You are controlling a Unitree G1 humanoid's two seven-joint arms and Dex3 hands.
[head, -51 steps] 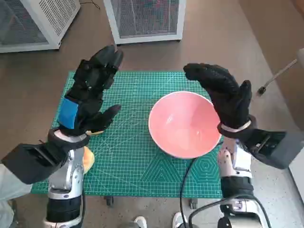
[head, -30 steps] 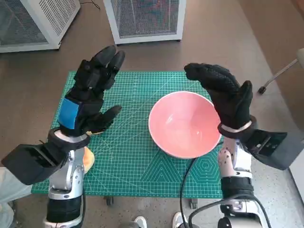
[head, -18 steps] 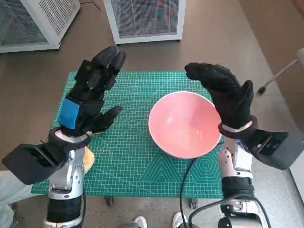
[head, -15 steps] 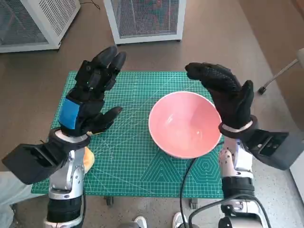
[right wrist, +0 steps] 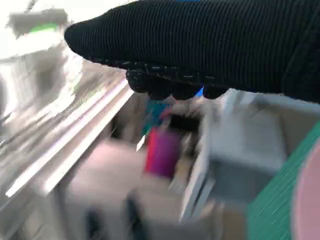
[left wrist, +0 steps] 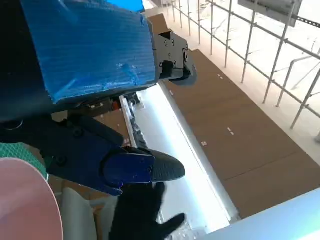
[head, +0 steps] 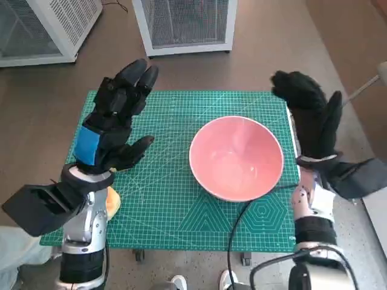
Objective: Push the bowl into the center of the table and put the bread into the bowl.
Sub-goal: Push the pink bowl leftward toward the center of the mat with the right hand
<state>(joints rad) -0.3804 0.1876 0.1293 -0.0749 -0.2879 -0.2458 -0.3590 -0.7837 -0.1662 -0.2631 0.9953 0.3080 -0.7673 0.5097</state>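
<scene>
Right robot hand [head: 309, 115], open and empty, has swung off the pink bowl [head: 236, 158]; left robot hand [head: 115, 121] also open, unmoved. Bread [head: 112, 202] untouched.

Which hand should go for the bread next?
Left. The bread lies at the mat's near left edge, just under the left hand; the right hand is beyond the bowl.
</scene>
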